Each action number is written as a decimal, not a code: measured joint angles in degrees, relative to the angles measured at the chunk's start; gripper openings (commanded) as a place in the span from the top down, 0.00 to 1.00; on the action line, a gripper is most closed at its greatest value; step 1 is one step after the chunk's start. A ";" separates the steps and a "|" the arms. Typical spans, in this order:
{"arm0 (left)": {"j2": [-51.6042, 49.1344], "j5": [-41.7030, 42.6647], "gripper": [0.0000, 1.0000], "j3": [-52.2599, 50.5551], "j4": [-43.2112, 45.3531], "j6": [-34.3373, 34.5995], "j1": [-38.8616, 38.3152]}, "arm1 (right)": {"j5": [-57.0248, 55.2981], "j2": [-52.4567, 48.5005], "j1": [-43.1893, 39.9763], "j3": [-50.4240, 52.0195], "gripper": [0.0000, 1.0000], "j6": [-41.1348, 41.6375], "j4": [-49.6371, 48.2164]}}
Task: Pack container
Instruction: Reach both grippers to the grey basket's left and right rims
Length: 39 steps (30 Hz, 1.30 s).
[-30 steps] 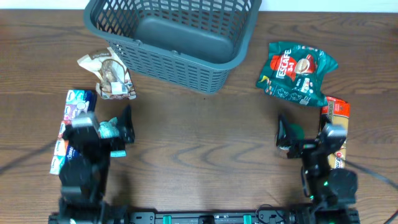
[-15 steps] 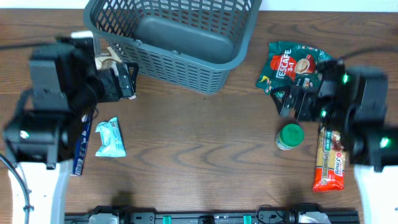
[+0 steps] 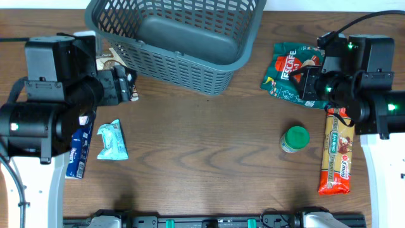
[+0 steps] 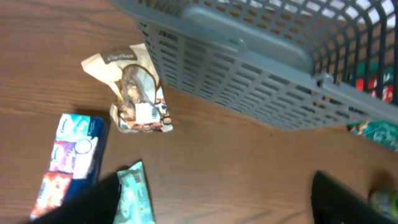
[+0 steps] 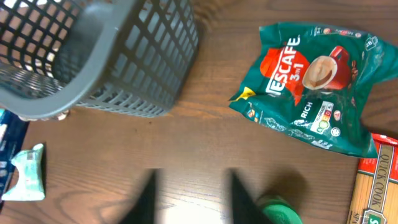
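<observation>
The container (image 3: 183, 63) is a large dark grey slatted basket at the back centre, with nothing showing on its solid bottom; it also fills the top of the left wrist view (image 4: 249, 81) and the right wrist view (image 5: 124, 62). My left gripper (image 3: 123, 85) hovers by its left wall, near a tan snack packet (image 4: 137, 87). It (image 4: 214, 202) is open, with bare table between the jaws. My right gripper (image 3: 302, 82) hangs over the green Escafe bag (image 5: 311, 87). Seen from the wrist, it (image 5: 194, 196) has blurred fingers drawn close together and holds nothing.
A teal packet (image 3: 112, 139) and a blue box (image 3: 79, 149) lie front left. A green-lidded jar (image 3: 295, 139) stands front right beside a long red pasta packet (image 3: 337, 155).
Both arms have risen from the front edge and reached toward the back of the table. The right jaws have drawn in from wide open. The groceries have not moved.
</observation>
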State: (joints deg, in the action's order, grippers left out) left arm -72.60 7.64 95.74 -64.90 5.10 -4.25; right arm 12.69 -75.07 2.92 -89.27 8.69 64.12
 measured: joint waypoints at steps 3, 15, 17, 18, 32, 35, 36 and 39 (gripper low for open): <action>-1.66 -0.76 0.69 0.04 2.51 -0.37 0.00 | -0.70 -0.94 0.70 0.00 0.99 -1.05 -0.04; -16.11 -1.68 0.94 9.38 7.43 -2.82 -1.51 | -3.67 -6.03 18.01 -0.02 0.99 -8.52 -4.81; -17.22 -2.19 0.94 10.51 8.48 -3.96 -1.55 | -3.98 -6.62 19.76 -0.02 0.99 -9.68 -4.96; -17.68 -2.67 0.94 10.84 8.98 -4.70 -1.55 | -4.13 -6.95 20.57 -0.02 0.99 -10.29 -4.98; -24.59 -5.07 0.94 11.02 13.66 -9.66 -1.55 | -4.70 -9.20 26.95 -0.02 0.99 -14.99 -8.11; -26.01 -5.07 0.94 11.02 14.32 -10.27 -1.55 | -4.74 -9.22 26.95 -0.02 0.99 -15.21 -8.11; -26.43 -5.07 0.94 11.02 14.58 -10.58 -1.55 | -4.74 -9.25 26.95 -0.02 0.99 -15.23 -8.11; -27.47 -5.07 0.94 11.02 15.17 -11.28 -1.55 | -4.76 -9.57 26.95 -0.02 0.99 -15.23 -8.11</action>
State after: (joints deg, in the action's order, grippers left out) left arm -100.07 2.57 106.76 -49.74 -6.17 -5.80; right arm 7.92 -84.64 29.87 -89.30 -6.55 56.01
